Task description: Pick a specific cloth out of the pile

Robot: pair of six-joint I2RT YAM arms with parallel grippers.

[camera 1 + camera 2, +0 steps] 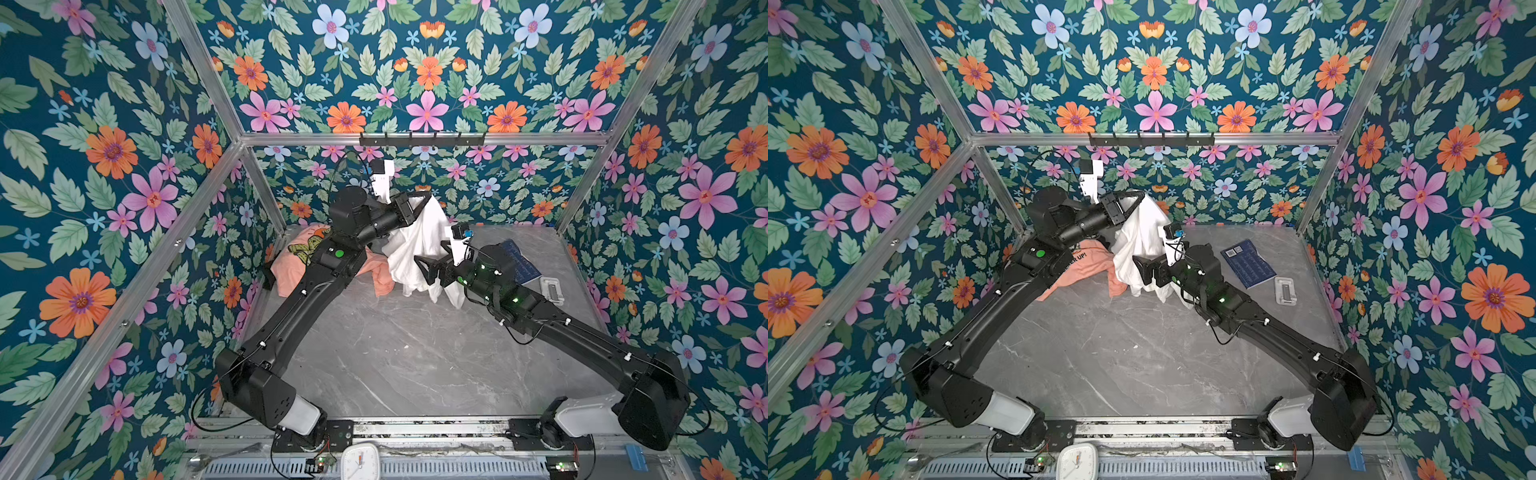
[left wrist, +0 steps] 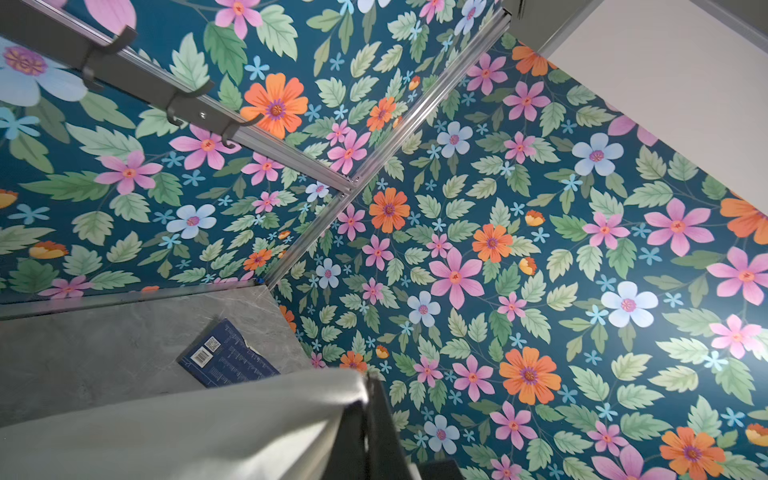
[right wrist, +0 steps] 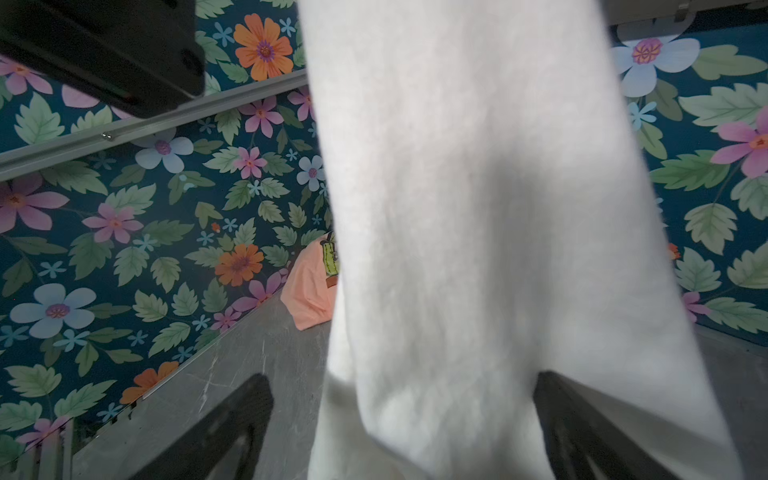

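Left fingers (image 1: 420, 194) pinch the cloth (image 1: 415, 245), which hangs lengthwise straight down.

One cloth (image 1: 415, 237), one peach shirt (image 1: 291, 274) (printed), one booklet (image 1: 1248, 262).

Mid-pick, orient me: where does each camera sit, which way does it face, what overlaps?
Top views: overhead at the front, looking down at the table; left gripper shut on the white cloth, right gripper open.
Left wrist: raised, facing the far right corner; its shut fingers show.
Right wrist: low, facing the hanging white cloth; its open fingers show.
Shared: every view shows the white cloth.
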